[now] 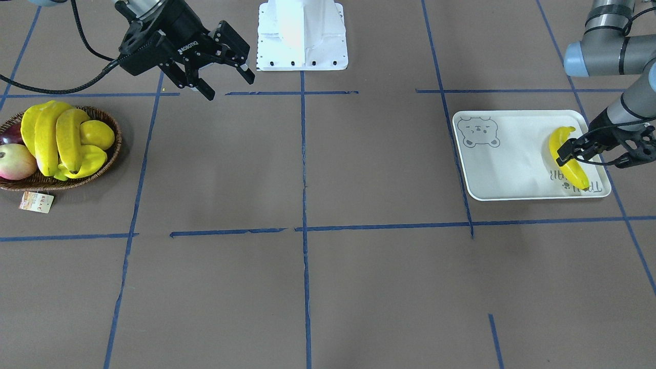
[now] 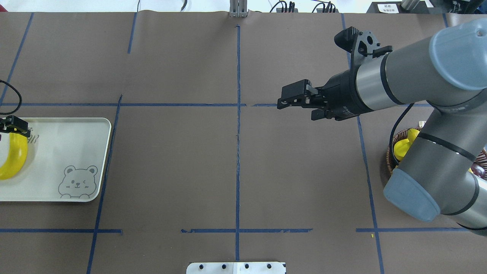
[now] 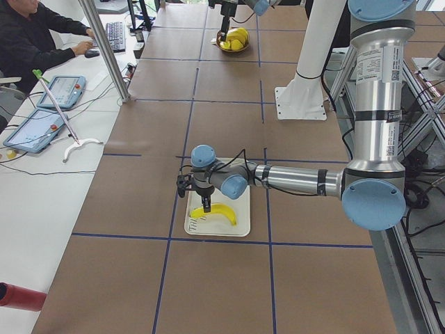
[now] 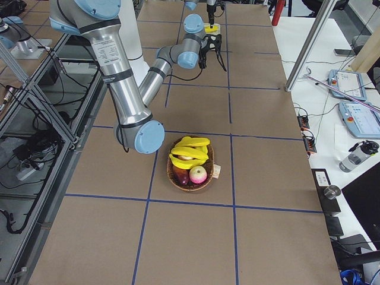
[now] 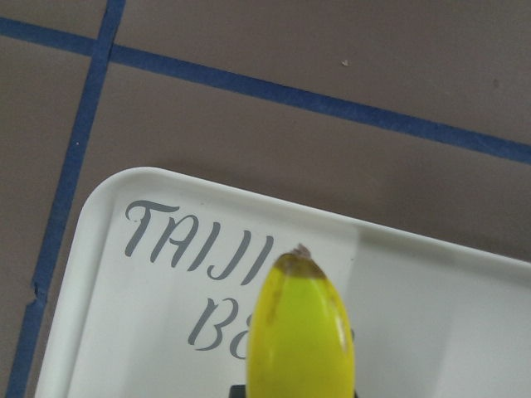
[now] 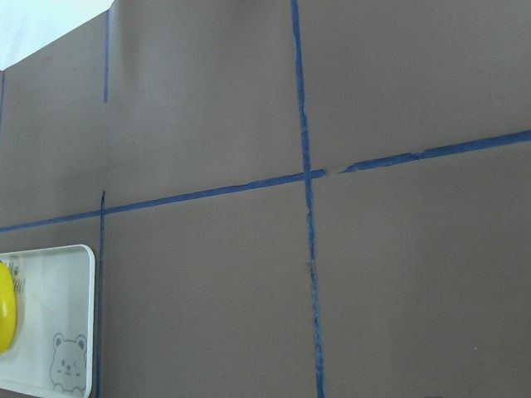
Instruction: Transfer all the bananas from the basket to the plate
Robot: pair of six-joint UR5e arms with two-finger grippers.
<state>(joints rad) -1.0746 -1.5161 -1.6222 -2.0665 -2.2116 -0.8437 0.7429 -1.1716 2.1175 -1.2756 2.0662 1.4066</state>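
One yellow banana [image 1: 576, 174] lies on the white bear-print plate [image 1: 512, 164] near its lettered end. My left gripper [image 1: 573, 152] straddles this banana across its middle and is opening to release it. The left wrist view shows the banana's tip [image 5: 303, 332] over the plate [image 5: 124, 290]. Three more bananas [image 1: 51, 133] lie in the wicker basket [image 1: 110, 154] at the table's other end. My right gripper [image 1: 229, 87] is open and empty, raised beside the basket and apart from it. In the overhead view the right arm hides most of the basket [image 2: 392, 152].
The basket also holds a round yellow fruit [image 1: 97, 133], a pink-green fruit [image 1: 15, 161] and a dark purple one [image 1: 10, 136]. A paper tag [image 1: 36, 201] hangs off its rim. The white robot base [image 1: 302, 36] stands at the table's back edge.
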